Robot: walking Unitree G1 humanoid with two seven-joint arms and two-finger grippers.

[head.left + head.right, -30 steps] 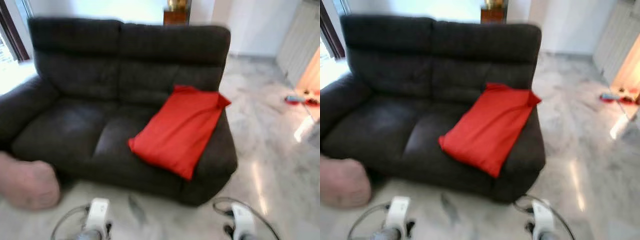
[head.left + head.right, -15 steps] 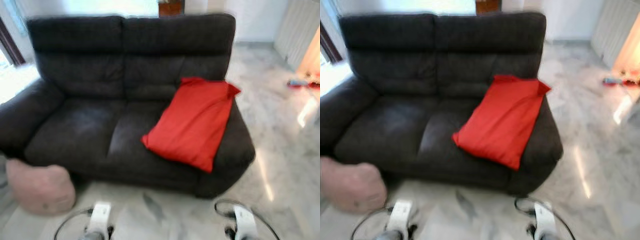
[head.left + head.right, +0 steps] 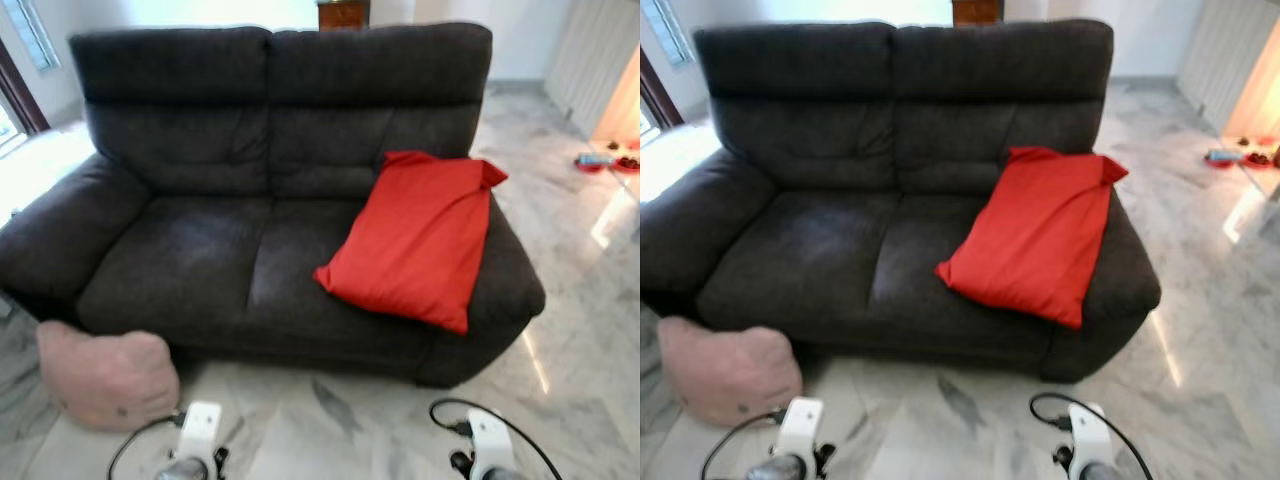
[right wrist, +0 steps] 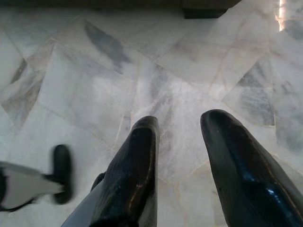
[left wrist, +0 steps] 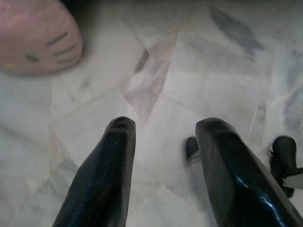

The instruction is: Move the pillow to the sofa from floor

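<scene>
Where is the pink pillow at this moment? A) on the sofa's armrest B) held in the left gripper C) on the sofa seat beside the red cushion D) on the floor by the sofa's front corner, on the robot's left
D: the pink pillow lies on the marble floor against the sofa front, ungripped.

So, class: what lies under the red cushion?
The red cushion leans on the sofa, over its right seat and armrest. Dark sofa fabric shows all round it. Whatever sits directly beneath is covered, so it cannot be told.
</scene>
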